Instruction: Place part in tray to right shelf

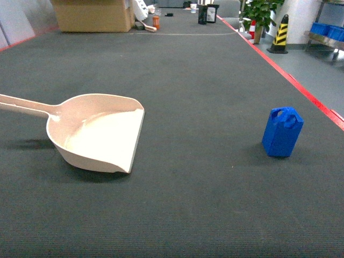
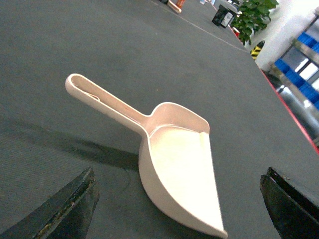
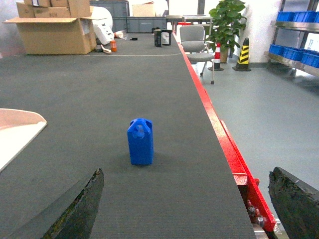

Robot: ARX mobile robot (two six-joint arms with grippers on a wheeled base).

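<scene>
Standing upright on the dark mat, handle end up, the part (image 3: pixel 140 142) is seen straight ahead of the right gripper (image 3: pixel 187 206), well apart from it; its jaws are spread wide, empty. The tray (image 1: pixel 102 134) lies far left of the part, before the left gripper (image 2: pixel 179 206), also spread, held well above the table. The right arm is judged nearer.

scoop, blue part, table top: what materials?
Scoop: looks like moulded beige plastic, smooth, slight sheen inside. Blue part: likely solid plastic, saturated colour, faceted moulded edges. Table top: dark grey matting, fine ribbed texture, matte; rubber or fabric, can't tell which.
</scene>
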